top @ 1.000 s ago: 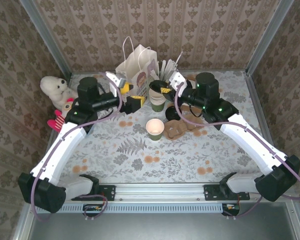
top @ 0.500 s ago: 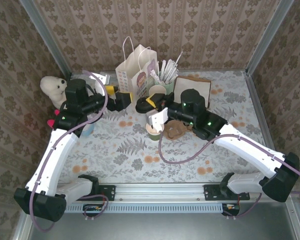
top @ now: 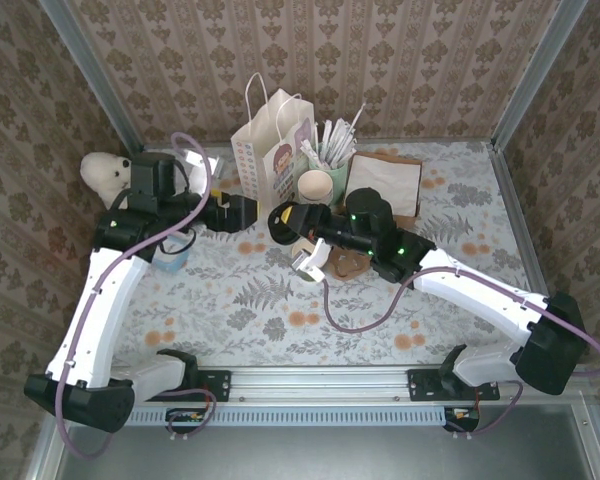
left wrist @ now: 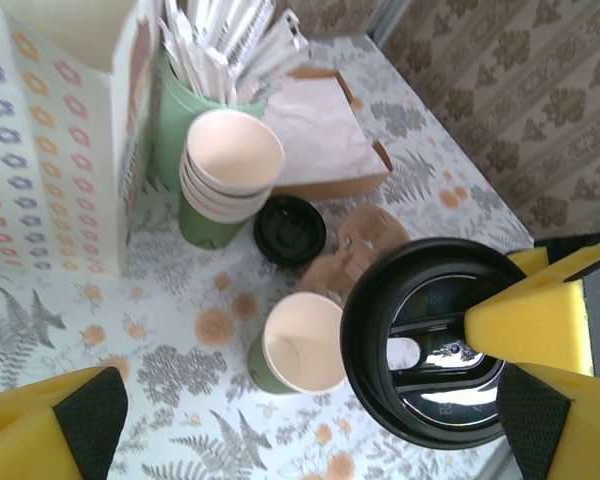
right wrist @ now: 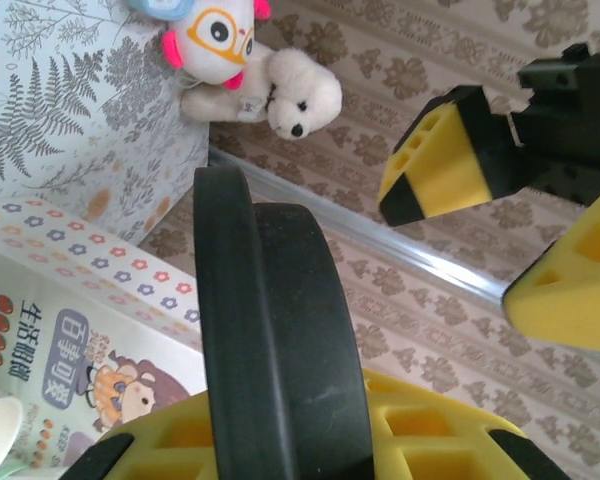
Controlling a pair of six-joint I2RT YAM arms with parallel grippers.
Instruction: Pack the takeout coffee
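The takeout coffee's green cup (left wrist: 298, 346) stands upright on the table with its top uncovered, cream inside. Just left of it and higher, a round black lid (left wrist: 435, 345) hangs in my right gripper (top: 284, 220), which is shut on the lid's rim; in the right wrist view the lid (right wrist: 278, 330) stands on edge between the yellow fingers (right wrist: 420, 430). My left gripper (left wrist: 300, 435) is wide open to the left of the cup and lid, holding nothing. From above, my left gripper (top: 248, 214) faces the right one, a short gap apart. The white paper bag (top: 272, 145) stands upright behind them.
A stack of cream cups (left wrist: 228, 172), a green holder of white straws (left wrist: 202, 80), a second black lid (left wrist: 290, 230) on the table, a brown cardboard piece (left wrist: 368, 238) and a napkin tray (top: 385, 183) crowd the back. Plush toys (top: 105, 172) sit far left.
My right gripper has carried the black lid from beside the cup stack forward and left, to just left of the green cup. My left gripper has drawn back to the left.
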